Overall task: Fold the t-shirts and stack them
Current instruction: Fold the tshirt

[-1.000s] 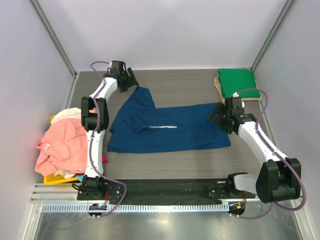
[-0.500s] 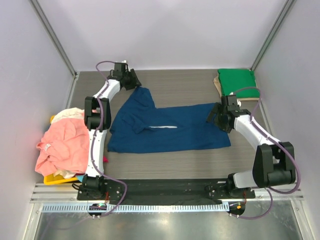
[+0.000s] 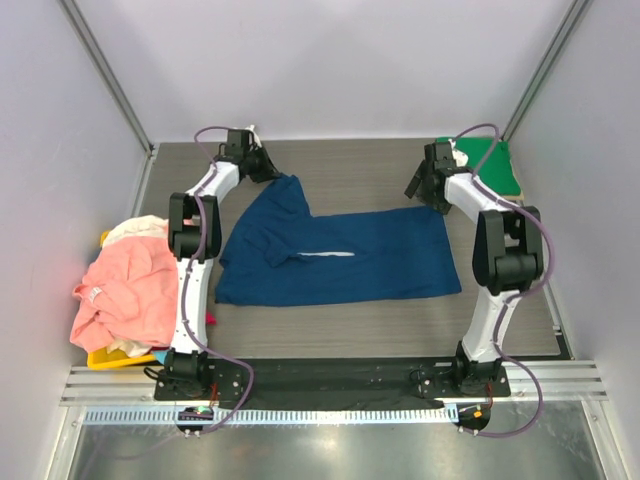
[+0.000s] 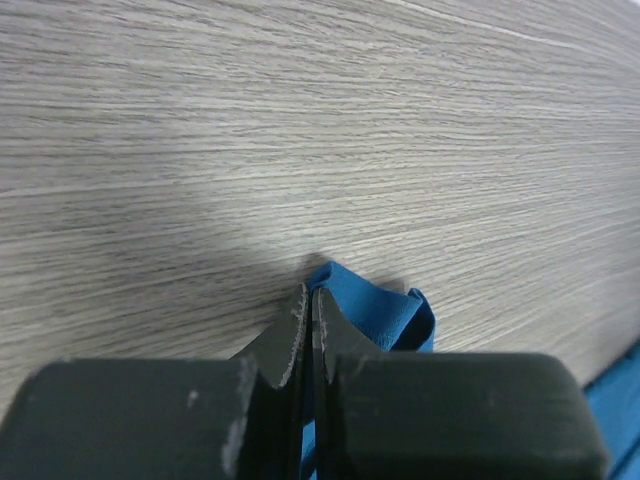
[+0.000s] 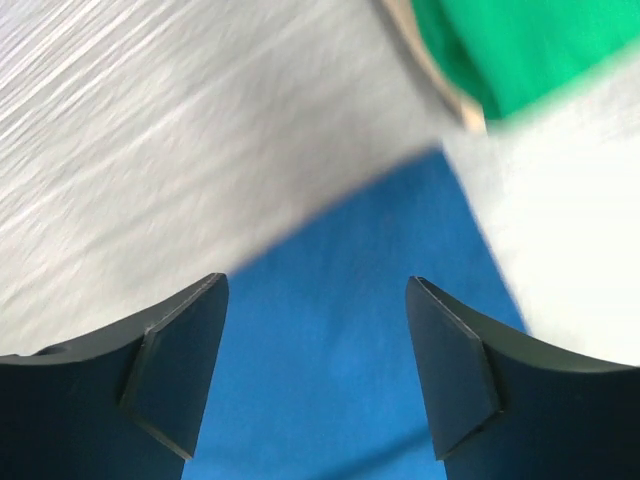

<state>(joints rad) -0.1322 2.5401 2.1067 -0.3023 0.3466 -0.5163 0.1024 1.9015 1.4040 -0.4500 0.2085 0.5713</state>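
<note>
Left tool tight on blue t-shirt edge; right tool agape.

Grey wood-grain table, and right across the middle of it the blue t-shirt is spread out, body running left to right, one sleeve reaching toward the far left corner, a slim white streak showing near its centre. Far right corner: a tan board on the table, a folded green t-shirt on top. At the left edge, a rumpled heap, pink t-shirt with a cream t-shirt behind it, sitting over a yellow tray.
</note>
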